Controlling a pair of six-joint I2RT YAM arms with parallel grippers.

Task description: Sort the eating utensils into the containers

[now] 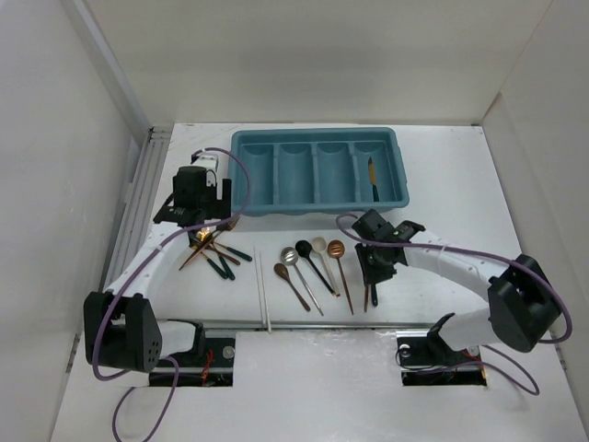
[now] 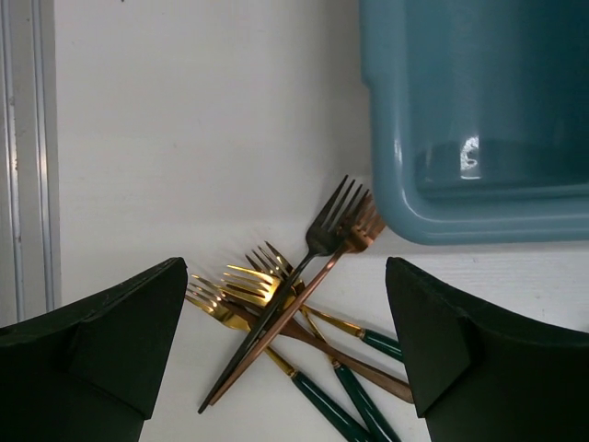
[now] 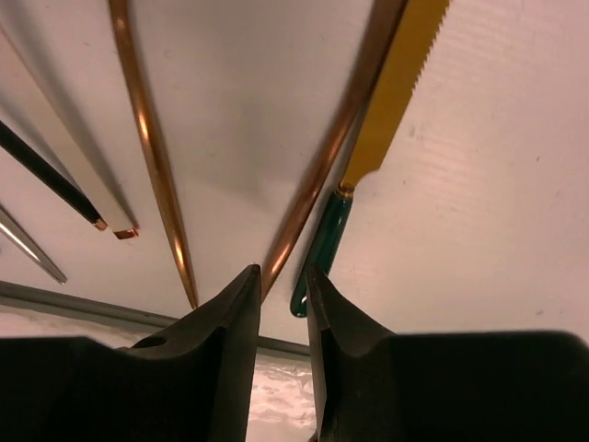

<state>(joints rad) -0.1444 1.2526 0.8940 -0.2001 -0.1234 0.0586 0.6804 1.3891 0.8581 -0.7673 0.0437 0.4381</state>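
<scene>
The teal plastic tray [image 1: 313, 135] lay beyond both hands, its four long, rounded-end slots set side by side. The slot on the right arm's side held one dark-handled knife [image 1: 373, 175], lying lengthwise with its gold end pointing away from the arms.

The left gripper [image 2: 285, 264] hung with its matte black fingers [image 2: 110, 341] spread wide and nothing held. Between them and just ahead lay a crossed heap of forks. A black fork [image 2: 317, 239] and a copper fork [image 2: 354, 230] ran almost parallel, with their tines pointing away from the hand toward the tray's glossy rounded corner. Under them were gold-tined forks [image 2: 244, 281], their tines toward the left finger and their green handles [image 2: 322, 401] running back toward the right one.

The right gripper [image 3: 276, 281] had its fingers nearly together, with only a narrow slit between them. The end of a polished copper handle [image 3: 322, 157] reached into that slit, but I could not tell whether it was pinched. Its long axis ran away from the hand, leaning right. Beside it on the right lay a serrated gold knife [image 3: 396, 87], roughly parallel, its green grip ending beside the right finger. Left of the fingers, a second copper handle [image 3: 152, 157] and a black handle [image 3: 46, 175] fanned outward.
</scene>
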